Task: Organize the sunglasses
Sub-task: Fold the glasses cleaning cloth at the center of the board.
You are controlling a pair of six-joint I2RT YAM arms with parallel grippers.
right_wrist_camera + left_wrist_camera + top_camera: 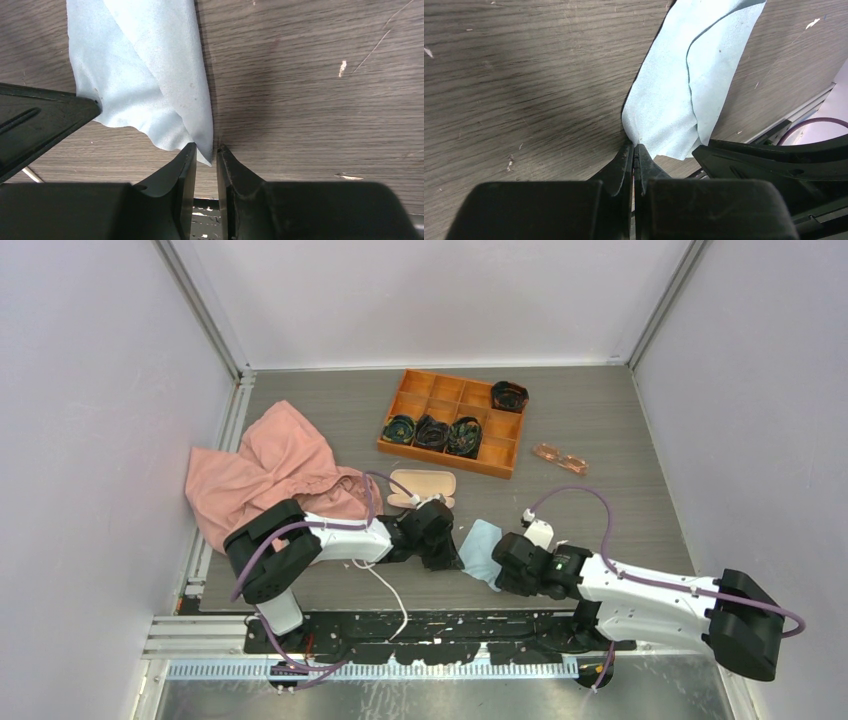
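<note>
The sunglasses (560,457), with pinkish-orange lenses, lie on the table at the right, beside the tray and far from both grippers. The light blue cloth (480,548) lies folded between the grippers near the front edge. My left gripper (449,554) is shut on the cloth's left corner (659,100), with its fingertips pinched together on it. My right gripper (503,567) stands at the cloth's right corner (145,70). Its jaws are a narrow gap apart, with the tip of the cloth between them. The pink case (422,486) lies open just behind the left gripper.
An orange compartment tray (497,455) at the back holds several dark rolled items. A crumpled pink garment (270,465) covers the left side. A white cable (390,595) lies by the left arm. The table's front edge and rail are close below the grippers.
</note>
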